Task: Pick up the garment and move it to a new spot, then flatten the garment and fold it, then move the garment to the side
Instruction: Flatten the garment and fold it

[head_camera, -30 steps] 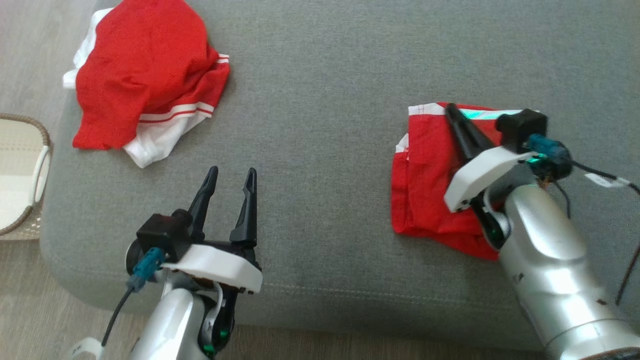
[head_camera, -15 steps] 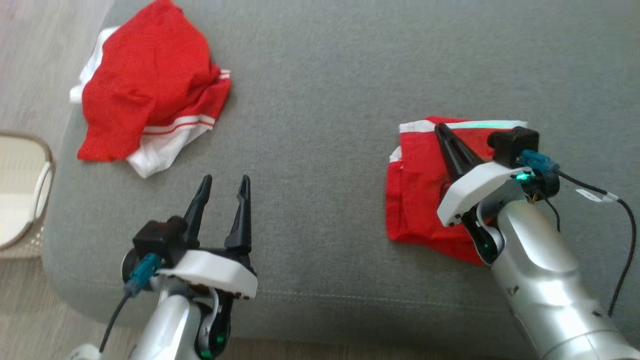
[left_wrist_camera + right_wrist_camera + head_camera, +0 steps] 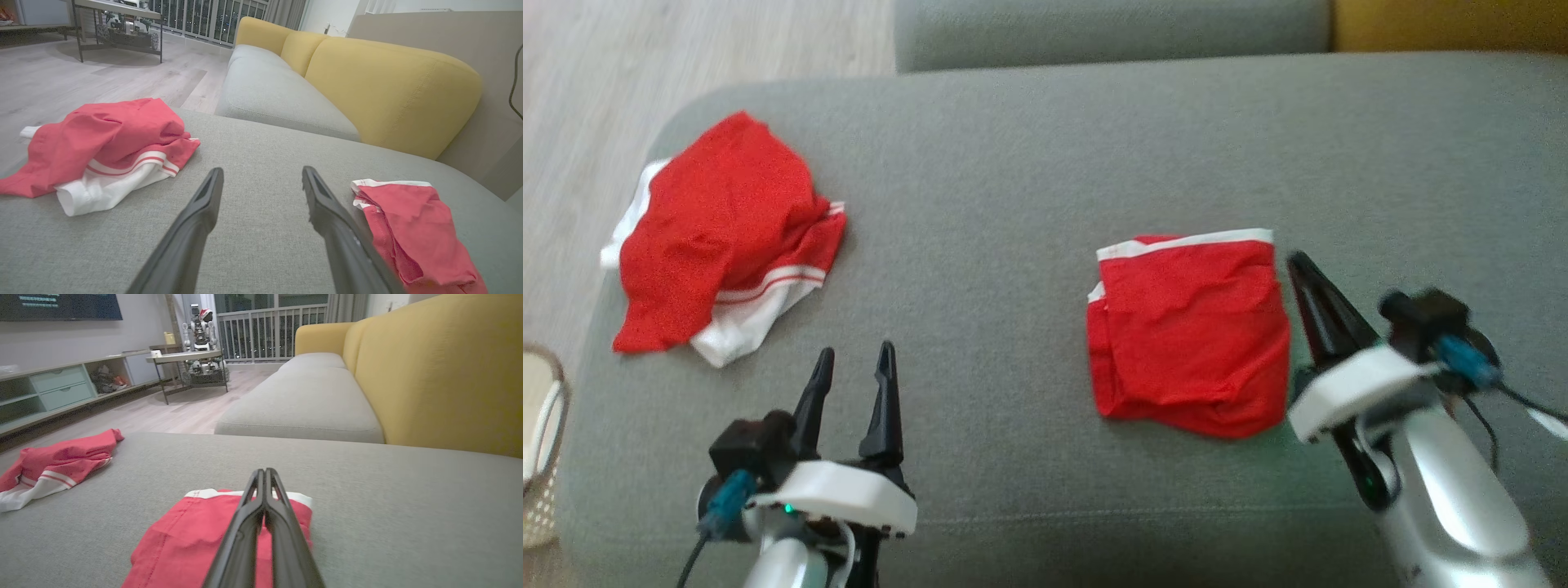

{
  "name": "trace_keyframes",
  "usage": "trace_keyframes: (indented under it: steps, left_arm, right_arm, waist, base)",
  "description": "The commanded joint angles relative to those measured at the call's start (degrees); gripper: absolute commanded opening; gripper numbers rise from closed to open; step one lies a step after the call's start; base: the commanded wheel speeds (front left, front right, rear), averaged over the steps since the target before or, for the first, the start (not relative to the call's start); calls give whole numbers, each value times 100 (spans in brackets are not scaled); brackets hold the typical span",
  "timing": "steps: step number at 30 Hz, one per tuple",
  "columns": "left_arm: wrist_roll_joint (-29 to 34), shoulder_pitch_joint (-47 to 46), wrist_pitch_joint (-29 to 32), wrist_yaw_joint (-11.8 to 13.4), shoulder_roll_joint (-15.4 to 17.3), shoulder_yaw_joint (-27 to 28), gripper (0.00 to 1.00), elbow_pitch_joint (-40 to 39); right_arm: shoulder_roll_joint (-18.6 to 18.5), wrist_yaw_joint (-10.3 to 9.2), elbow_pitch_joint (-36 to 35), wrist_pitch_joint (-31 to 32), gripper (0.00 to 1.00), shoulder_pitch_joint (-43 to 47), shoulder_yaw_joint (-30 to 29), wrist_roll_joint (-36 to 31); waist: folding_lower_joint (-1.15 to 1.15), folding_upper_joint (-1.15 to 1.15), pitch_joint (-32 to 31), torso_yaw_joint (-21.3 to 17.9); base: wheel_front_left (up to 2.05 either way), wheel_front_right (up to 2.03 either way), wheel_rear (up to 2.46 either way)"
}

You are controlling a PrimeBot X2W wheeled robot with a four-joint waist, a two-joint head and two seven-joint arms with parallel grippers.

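A folded red garment (image 3: pixel 1188 335) with a white band along its far edge lies flat on the grey sofa cushion (image 3: pixel 1013 245), right of centre. My right gripper (image 3: pixel 1298 265) is shut with nothing in it, its tips just off the garment's far right corner. In the right wrist view the shut right gripper (image 3: pixel 264 471) points over the folded garment (image 3: pixel 192 539). My left gripper (image 3: pixel 854 359) stands open and empty over bare cushion near the front edge. The left wrist view shows the open left gripper (image 3: pixel 261 175) with the folded garment (image 3: pixel 412 220) to its right.
A crumpled red and white garment (image 3: pixel 719 237) lies at the cushion's far left corner. A woven basket (image 3: pixel 539 441) stands on the wooden floor at the left. A second grey cushion (image 3: pixel 1111 28) and the yellow sofa back (image 3: pixel 388 90) lie beyond.
The head camera has tilted up, shifting the whole picture. My shut right gripper, which lay over the folded garment, now sits beside its right edge. The left gripper stays open.
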Motion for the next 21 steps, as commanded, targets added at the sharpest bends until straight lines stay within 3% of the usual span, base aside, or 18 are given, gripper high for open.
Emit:
trace_keyframes:
  steps: [1,2,8,21]
  left_arm:
    - [62,-100,-70,33,18,213,100,-215]
    - [83,-66,-70,36,18,216,100,-219]
    - [172,174,-70,91,18,208,100,-244]
    - [398,354,-70,167,18,246,100,-422]
  right_arm:
    - [41,-2,-356,-52,43,117,-82,-133]
    - [75,-2,-451,-52,100,255,-192,-177]
    - [277,-2,-1019,-52,100,964,-751,-445]
    - [411,-2,-1291,-52,100,1318,-955,-720]
  waist:
    - [0,0,-171,-122]
    - [0,0,-199,-131]
    - [0,0,-275,-143]
    - [0,0,-277,-161]
  base:
    - [0,0,0]
    - [0,0,0]
    - [0,0,0]
    - [0,0,0]
